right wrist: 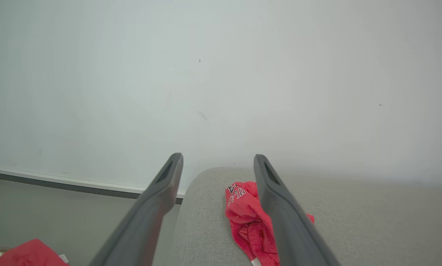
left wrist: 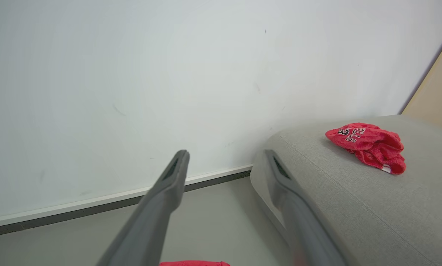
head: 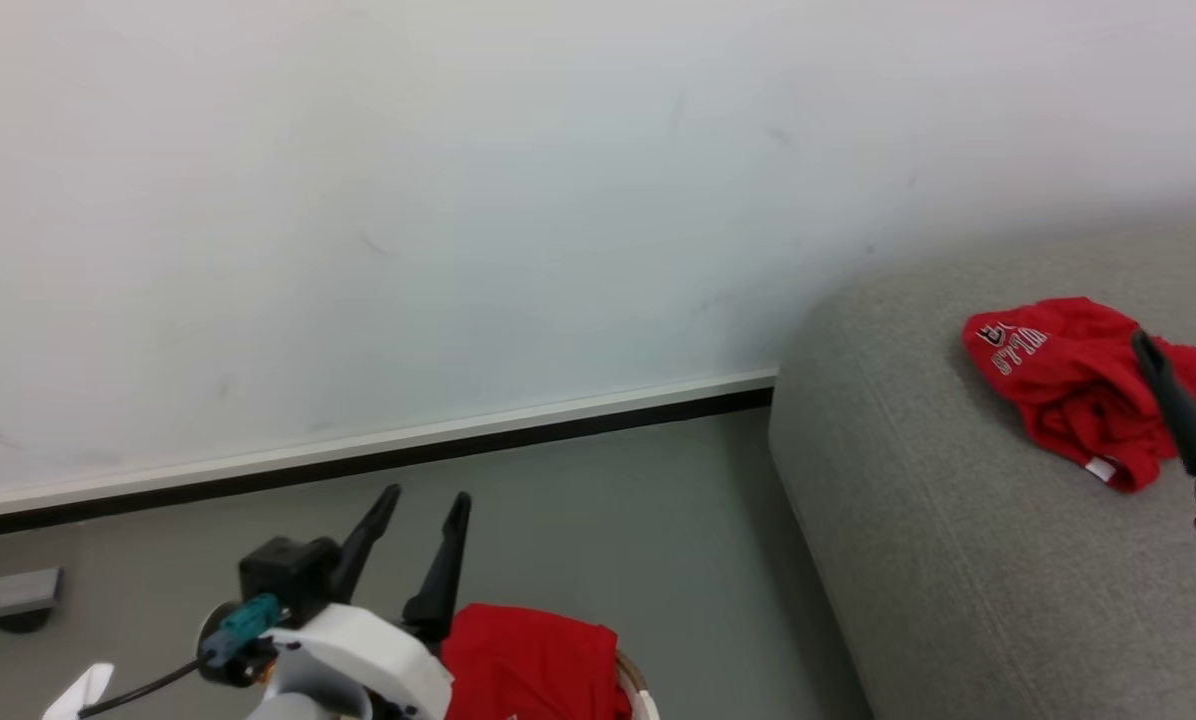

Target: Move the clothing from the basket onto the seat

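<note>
Left gripper (head: 425, 497) fingers apart, empty, above red garment (head: 533, 660) in basket (head: 638, 695). One Bulls garment (head: 1058, 380) lies on sofa (head: 958, 580), right gripper (head: 1180, 330) spread over it. Next pick: you lower left, pinch the cloth.

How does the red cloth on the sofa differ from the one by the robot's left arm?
The sofa cloth lies crumpled, white lettering showing; the basket cloth looks smoother, no lettering in view. The sofa cloth sits higher, on the sofa; the basket cloth low, in the basket. Both are red.
</note>
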Controlling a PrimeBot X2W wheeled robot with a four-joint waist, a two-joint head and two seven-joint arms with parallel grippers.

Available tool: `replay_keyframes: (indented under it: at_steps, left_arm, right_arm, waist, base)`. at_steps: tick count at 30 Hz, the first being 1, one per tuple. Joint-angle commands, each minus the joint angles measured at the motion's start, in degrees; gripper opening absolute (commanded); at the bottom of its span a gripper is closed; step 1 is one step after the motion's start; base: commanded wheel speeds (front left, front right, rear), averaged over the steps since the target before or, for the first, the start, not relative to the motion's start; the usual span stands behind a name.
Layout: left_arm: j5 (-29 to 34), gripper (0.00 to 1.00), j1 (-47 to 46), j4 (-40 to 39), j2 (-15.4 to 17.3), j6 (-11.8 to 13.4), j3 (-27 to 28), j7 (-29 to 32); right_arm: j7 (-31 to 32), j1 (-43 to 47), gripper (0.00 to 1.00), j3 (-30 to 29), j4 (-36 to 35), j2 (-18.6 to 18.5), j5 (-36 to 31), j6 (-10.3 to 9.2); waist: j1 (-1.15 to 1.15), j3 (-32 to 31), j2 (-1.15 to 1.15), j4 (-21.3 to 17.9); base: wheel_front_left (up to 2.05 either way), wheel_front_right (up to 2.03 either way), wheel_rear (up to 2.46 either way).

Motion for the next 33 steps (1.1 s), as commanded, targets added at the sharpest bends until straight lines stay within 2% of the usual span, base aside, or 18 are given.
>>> replay_keyframes:
  at_steps: [1, 7, 9, 15, 19, 27, 33]
  left_arm:
    - [0.0, 1.0, 1.7, -0.3, 0.6, 0.4, 1.2, 0.0]
    - [1.6, 1.0, 5.4, -1.5, 0.4, 1.3, 6.0, 0.0]
    - [1.2, 1.0, 6.8, -2.2, -0.2, 0.7, 8.1, 0.0]
    - [5.4, 1.0, 10.7, -4.2, -1.5, 1.7, 14.3, 0.0]
    - [8.6, 1.0, 13.6, -5.7, -2.9, 2.0, 18.5, 0.0]
    - [15.0, 1.0, 18.5, -5.5, -6.7, 1.1, 24.5, 0.0]
    - [19.0, 1.0, 19.0, -4.1, -8.6, -0.6, 27.0, 0.0]
  right_arm:
    - [-1.7, 2.8, 1.0, -1.2, -0.9, 0.8, -0.9, -0.15]
    - [-7.0, 10.5, 1.0, -9.5, -3.4, 6.6, -3.6, -0.15]
    - [-7.9, 13.6, 1.0, -13.6, -4.3, 9.6, -5.0, -0.15]
    - [-8.3, 24.5, 1.0, -25.1, -10.6, 19.4, -14.4, -0.15]
    - [-8.3, 30.4, 1.0, -30.1, -14.9, 25.2, -19.5, -0.15]
    - [-8.3, 34.7, 1.0, -31.6, -15.4, 31.0, -24.1, -0.15]
    - [-8.3, 34.8, 1.0, -30.1, -14.3, 31.7, -26.0, -0.15]
  waist:
    - [0.02, -1.0, 0.0, 1.9]
    - [0.02, -1.4, 0.0, 4.8]
    - [0.02, -1.4, 0.0, 5.6]
    - [0.02, -1.5, 0.0, 7.7]
    - [0.02, -1.7, 0.0, 8.4]
    - [0.02, -1.7, 0.0, 8.7]
    - [0.02, -1.4, 0.0, 9.3]
  base:
    - [0.0, 0.0, 0.0]
    - [0.0, 0.0, 0.0]
    - [0.0, 0.0, 0.0]
    - [0.0, 0.0, 0.0]
    - [0.0, 0.0, 0.0]
    - [0.0, 0.0, 0.0]
    - [0.0, 0.0, 0.0]
